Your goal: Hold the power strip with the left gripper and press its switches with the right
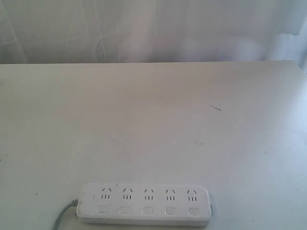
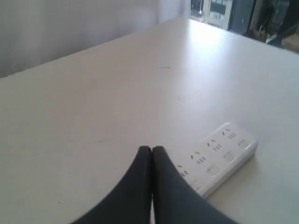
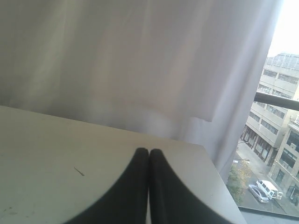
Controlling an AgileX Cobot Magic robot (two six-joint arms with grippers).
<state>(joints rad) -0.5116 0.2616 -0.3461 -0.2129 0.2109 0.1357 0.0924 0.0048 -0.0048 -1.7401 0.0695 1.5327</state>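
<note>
Currently the left end effector [image 2: 151,150] is closed on nothing, jaws pressed together, and the power strip [image 2: 219,158] lies flat on the desk [image 2: 93,107] just ahead of it, apparently untouched. The right end effector [image 3: 148,151] is likewise closed and empty, pointing toward a white curtain [image 3: 117,60].

Soft, washed-out daylight; slight overall blur.
</note>
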